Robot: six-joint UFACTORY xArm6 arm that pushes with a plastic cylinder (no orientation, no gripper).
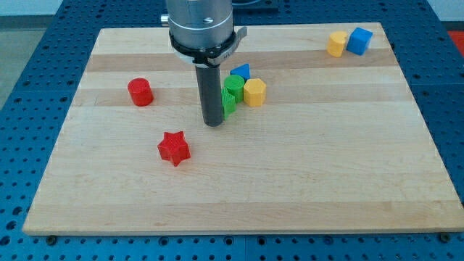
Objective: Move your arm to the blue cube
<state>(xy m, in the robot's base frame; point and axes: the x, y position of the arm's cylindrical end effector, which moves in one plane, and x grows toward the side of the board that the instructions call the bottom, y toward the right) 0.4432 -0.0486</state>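
The blue cube (359, 40) sits at the view's top right corner of the wooden board, touching a yellow block (336, 44) on its left. My tip (213, 123) rests on the board near the middle, far to the left of and below the blue cube. The tip stands right against the left side of a green block (229, 104). A second green block (233, 86), a yellow hexagonal block (254, 92) and a blue block (240, 72) cluster just to the right of the rod.
A red cylinder (140, 92) stands at the view's left. A red star (174, 148) lies below and to the left of the tip. The wooden board (304, 181) sits on a blue perforated table.
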